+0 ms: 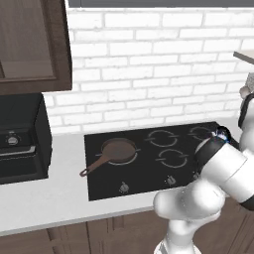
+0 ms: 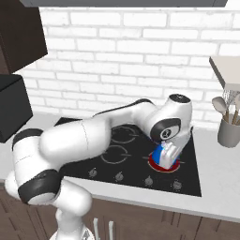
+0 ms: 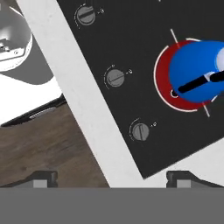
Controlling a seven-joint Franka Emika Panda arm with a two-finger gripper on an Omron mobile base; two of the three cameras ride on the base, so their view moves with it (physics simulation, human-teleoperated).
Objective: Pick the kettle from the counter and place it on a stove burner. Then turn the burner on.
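The bright blue kettle (image 3: 197,72) stands on the stove's front right burner (image 3: 165,89), whose ring glows red around it. From the right base view the kettle (image 2: 160,155) is partly hidden behind my hand. My gripper (image 3: 111,179) is open with nothing between its fingertips (image 3: 186,178). It hovers above the stove's front edge, beside the kettle and over the row of knobs (image 3: 115,78). In the right base view the gripper (image 2: 170,154) hangs just in front of the kettle. The pale counter (image 1: 49,198) runs along both sides of the black stove (image 1: 149,173).
A brown long-handled skillet (image 1: 116,151) sits on the rear left burner. A black appliance (image 1: 20,144) stands on the counter at the far left. A grey utensil pot (image 2: 228,131) stands right of the stove under a shelf. Dark wood cabinet fronts (image 3: 48,148) run below the counter.
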